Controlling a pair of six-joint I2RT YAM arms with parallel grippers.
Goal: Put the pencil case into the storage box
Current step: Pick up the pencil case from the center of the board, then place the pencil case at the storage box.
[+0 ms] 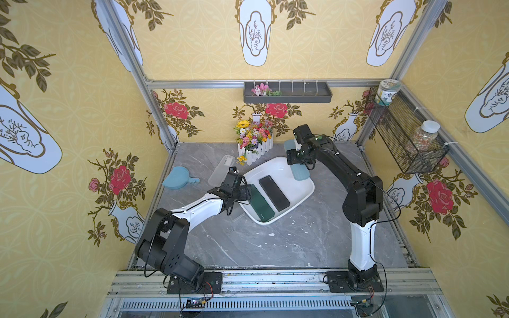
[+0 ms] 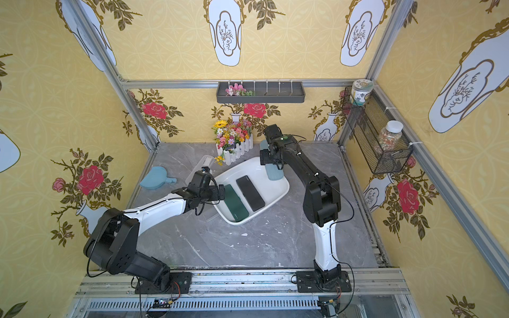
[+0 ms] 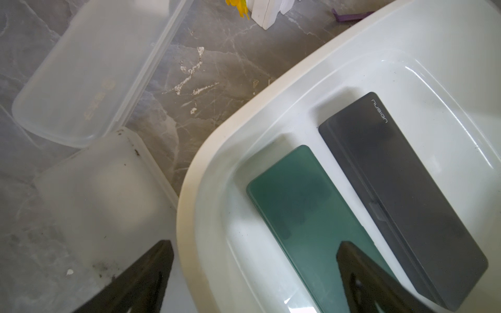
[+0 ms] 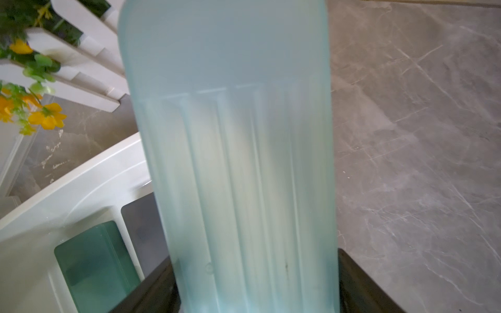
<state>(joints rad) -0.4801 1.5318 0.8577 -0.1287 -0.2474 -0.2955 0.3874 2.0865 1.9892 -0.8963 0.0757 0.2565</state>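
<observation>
Clamping a blue pencil case [image 4: 227, 135], ribbed only in the wrist view, right tool [image 4: 257, 292] hovers above storage box [image 4: 81, 176]; left tool [image 3: 254, 257] gapes.

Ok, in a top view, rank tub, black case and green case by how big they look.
1. tub
2. black case and green case: alike; the left gripper hides the green one's end, so I won't rank them.
</observation>
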